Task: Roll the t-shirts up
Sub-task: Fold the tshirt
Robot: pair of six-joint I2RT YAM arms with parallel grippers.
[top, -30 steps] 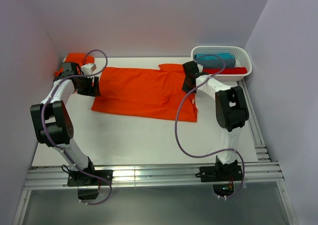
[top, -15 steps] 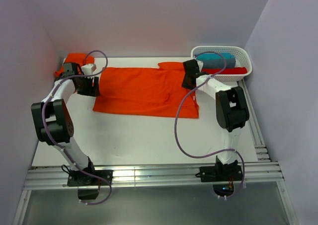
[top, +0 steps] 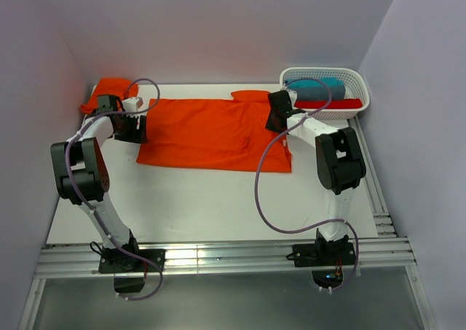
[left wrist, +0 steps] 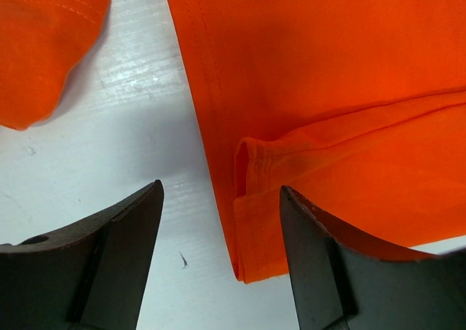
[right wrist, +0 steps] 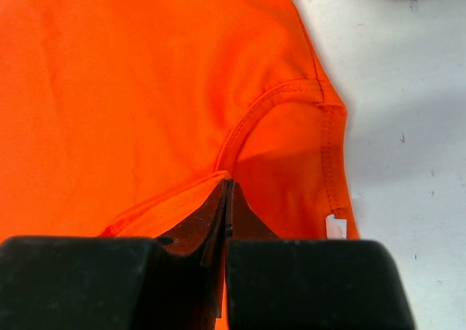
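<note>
Now the spread t-shirt (top: 211, 130) lies flat on the white table (top: 211, 199), its folded hem corner between the wide-apart fingers of the left gripper (left wrist: 220, 193). At its other end the right gripper (right wrist: 227, 186) has its fingers pressed together at a folded edge by the neckline; whether cloth is nipped between them is hard to make out. A second t-shirt (top: 111, 87), bunched in the far left corner, is partly hidden by the left arm.

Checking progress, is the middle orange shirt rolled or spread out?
Spread out: the t-shirt lies flat and long, with no roll started.
</note>
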